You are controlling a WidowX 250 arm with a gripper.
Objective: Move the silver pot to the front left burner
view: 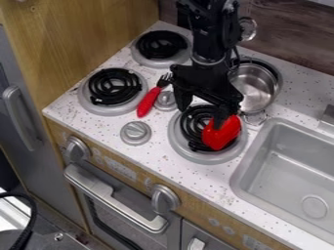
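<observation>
Pot [253, 87] sits upper right, nothing done yet; I must bring it to the front left burner [112, 87], my tool [203, 115] closed.

I'm seeing silver pot [253, 87], black coils [112, 87], red fork handle [149, 101], grey sink [281, 154], white counter [196, 178] showing speckles; my gripper [203, 116] showing black.

Toy kitchen. Reference = sink [287, 171]: coil burners [114, 87] left of it, same speckled counter [153, 150]; oven handle [124, 210] lower left of it; wood-look wall [293, 31] behind it.
</observation>
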